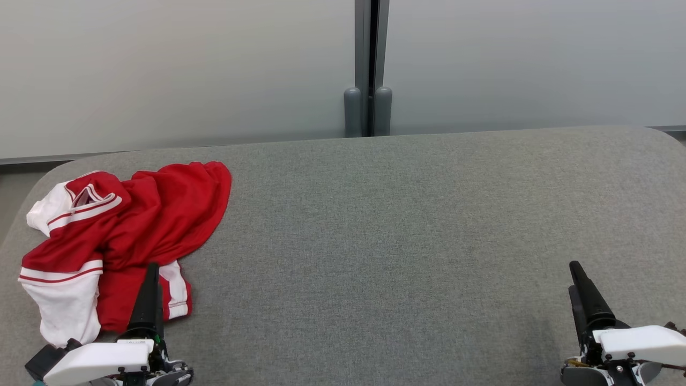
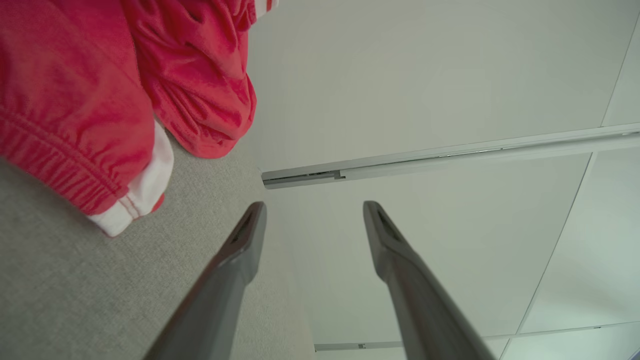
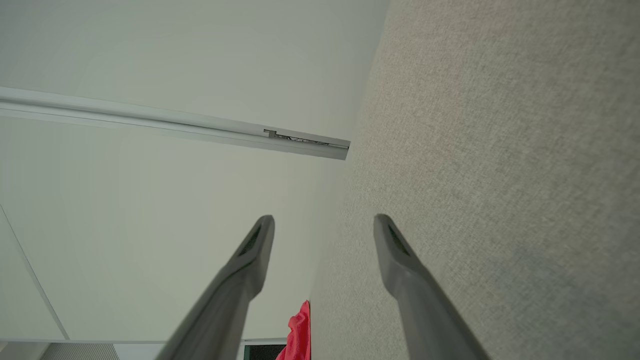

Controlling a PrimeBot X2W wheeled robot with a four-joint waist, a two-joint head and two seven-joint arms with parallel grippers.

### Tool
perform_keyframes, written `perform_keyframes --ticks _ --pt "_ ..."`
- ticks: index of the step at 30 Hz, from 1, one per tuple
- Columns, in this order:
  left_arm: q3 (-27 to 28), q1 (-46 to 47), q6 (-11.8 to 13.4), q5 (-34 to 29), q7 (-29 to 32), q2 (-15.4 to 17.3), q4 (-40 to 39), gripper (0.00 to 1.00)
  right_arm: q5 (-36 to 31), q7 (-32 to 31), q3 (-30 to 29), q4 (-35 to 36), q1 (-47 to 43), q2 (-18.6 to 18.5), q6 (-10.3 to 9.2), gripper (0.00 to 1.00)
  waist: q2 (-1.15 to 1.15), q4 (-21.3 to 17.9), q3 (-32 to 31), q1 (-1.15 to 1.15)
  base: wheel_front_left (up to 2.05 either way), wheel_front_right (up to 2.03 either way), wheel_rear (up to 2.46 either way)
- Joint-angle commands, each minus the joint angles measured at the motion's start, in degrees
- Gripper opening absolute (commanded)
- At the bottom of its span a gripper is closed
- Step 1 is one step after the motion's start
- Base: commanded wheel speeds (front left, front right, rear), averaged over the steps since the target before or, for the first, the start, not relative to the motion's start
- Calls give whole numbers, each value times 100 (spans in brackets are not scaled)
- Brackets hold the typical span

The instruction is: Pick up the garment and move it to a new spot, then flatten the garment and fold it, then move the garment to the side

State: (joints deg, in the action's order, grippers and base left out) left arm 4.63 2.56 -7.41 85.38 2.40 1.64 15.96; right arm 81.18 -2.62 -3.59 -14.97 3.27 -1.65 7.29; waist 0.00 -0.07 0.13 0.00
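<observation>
Well left, crumpled red-and-white garment.

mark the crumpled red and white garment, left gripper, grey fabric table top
crumpled red and white garment (image 1: pixel 161 214), head view, on its red body
left gripper (image 2: pixel 314 205), left wrist view, midway between its open fingertips
grey fabric table top (image 1: pixel 402 241), head view, on a bare middle stretch

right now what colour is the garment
The garment is red with white panels; head view.
</observation>
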Motion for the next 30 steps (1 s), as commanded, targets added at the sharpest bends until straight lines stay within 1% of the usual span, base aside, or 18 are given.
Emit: perform_keyframes --ticks 1,6,7,12,19,25,30 --pt "-16 52 18 -229 -57 65 -123 100 -319 80 21 164 122 -60 15 100 0 -1 -1 0 0 0 0" --pt "-56 27 69 -868 -181 71 -163 100 -1152 204 73 322 109 -73 16 100 0 1 -13 0 0 0 0" --pt "-56 27 69 -868 -181 71 -163 100 -1152 204 73 322 109 -73 16 100 0 1 -13 0 0 0 0" --pt "-142 9 124 -1738 -301 118 -220 100 -1911 322 159 430 94 -111 17 100 0 7 -26 0 0 0 0" --pt "-199 -69 254 -2747 -455 161 -304 100 -2792 479 376 454 131 -231 18 100 0 2 -34 0 0 0 0" --pt "-222 -151 300 -3363 -577 188 -307 100 -3406 605 549 366 184 -329 20 100 0 -7 -49 0 0 0 0" --pt "-236 -209 323 -3795 -675 190 -315 100 -3851 702 552 319 166 -336 21 100 0 11 -63 0 0 0 0"
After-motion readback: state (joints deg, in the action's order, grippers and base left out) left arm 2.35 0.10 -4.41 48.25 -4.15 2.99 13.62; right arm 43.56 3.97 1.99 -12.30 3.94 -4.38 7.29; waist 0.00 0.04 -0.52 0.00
